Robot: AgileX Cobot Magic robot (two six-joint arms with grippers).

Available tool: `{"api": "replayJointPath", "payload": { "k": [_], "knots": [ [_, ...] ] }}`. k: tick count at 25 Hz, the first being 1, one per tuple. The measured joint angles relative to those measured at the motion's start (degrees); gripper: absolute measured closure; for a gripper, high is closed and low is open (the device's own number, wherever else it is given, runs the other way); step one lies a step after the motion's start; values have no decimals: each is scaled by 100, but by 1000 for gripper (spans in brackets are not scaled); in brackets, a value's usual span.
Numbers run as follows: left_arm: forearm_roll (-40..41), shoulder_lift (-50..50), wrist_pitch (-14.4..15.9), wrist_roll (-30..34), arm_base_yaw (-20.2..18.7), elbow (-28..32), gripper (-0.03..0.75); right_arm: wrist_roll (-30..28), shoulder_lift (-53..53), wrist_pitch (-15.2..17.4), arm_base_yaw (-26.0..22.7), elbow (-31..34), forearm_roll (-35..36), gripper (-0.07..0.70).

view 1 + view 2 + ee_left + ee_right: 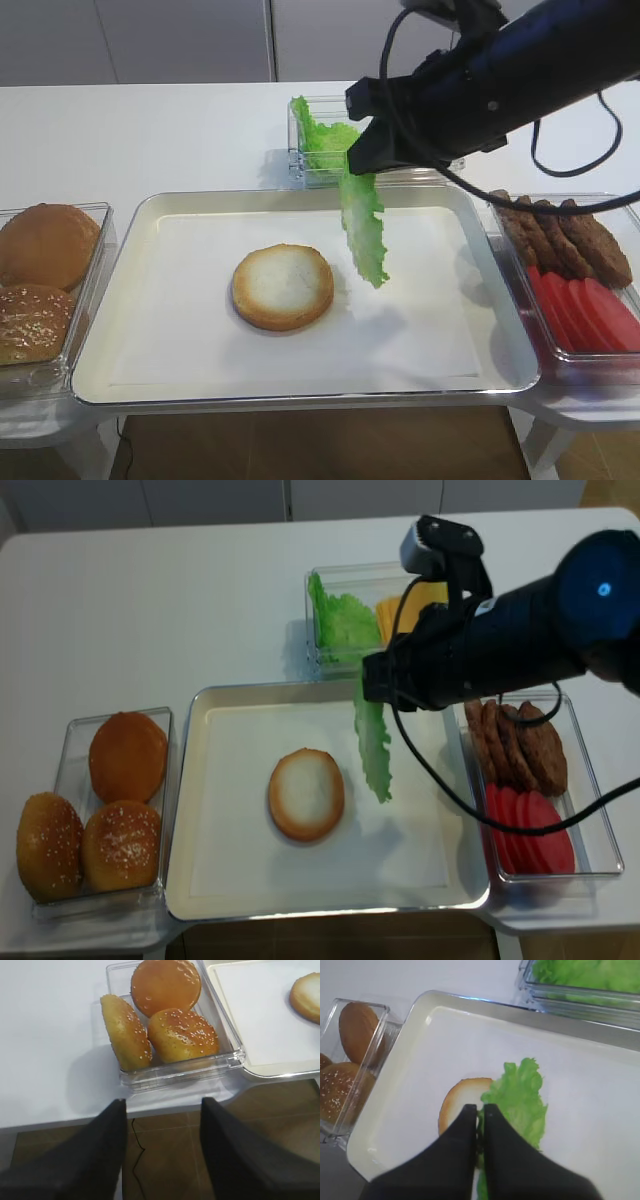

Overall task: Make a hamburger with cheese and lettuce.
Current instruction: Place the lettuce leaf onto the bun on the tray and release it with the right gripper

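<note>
Above the tray (120,300), the right pincer (480,1115) grips dangling lettuce (365,230) beside the bare bun half.

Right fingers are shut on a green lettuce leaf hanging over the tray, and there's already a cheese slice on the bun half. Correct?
Not quite. The round cream-faced bun half is bare, with no cheese on it; the exterior high view shows this. The rest holds: the right fingers are shut on the ruffled green lettuce leaf, hanging over the metal tray.
</note>
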Motion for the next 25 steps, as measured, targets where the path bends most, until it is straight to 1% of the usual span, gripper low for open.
{"api": "replayJointPath", "payload": {
  "k": [4,13,25],
  "knots": [
    [0,0,0,0,0,0,356,-220,233,-207,136,0,301,585],
    [0,0,0,0,0,0,356,-565,454,-436,147,0,590,585],
    [0,0,0,0,0,0,356,-635,553,-477,147,0,687,585]
  ]
}}
